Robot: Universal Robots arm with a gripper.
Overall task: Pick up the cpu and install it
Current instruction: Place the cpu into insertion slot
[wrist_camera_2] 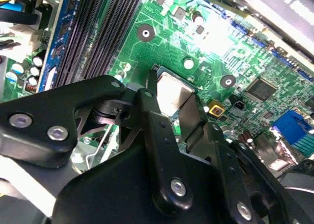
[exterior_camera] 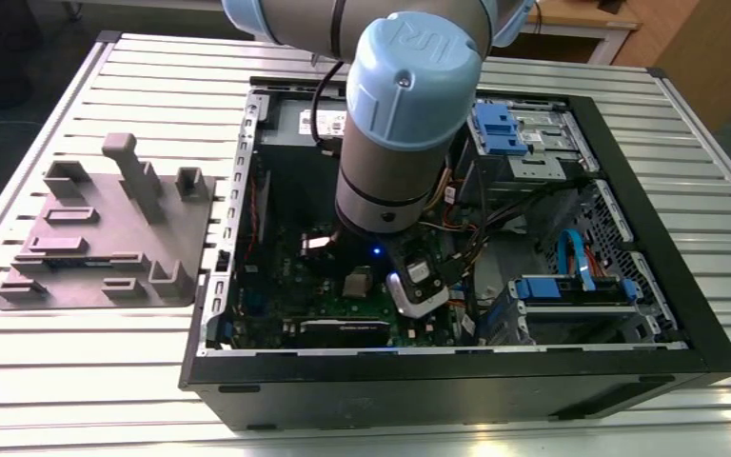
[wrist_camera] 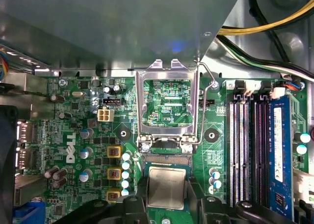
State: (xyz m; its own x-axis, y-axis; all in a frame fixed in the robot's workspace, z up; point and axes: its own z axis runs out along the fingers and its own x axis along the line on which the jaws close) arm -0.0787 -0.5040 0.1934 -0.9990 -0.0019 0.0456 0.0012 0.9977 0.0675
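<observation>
Slatted table (exterior_camera: 73, 381) holds an open computer case (exterior_camera: 467, 367); arm (exterior_camera: 404, 143) reaches down inside, claw (wrist_camera_2: 172, 106) clamping the cpu (wrist_camera_2: 170, 89) above the motherboard (wrist_camera: 83, 136).

The cpu (wrist_camera: 167, 187) has a dull, smooth metal top; the end effector (wrist_camera_2: 172, 99) looks matt.

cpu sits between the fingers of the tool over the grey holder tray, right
No. The cpu sits between the fingers of the tool over the green motherboard inside the case, not the grey holder tray, as the first wrist view shows.
</observation>
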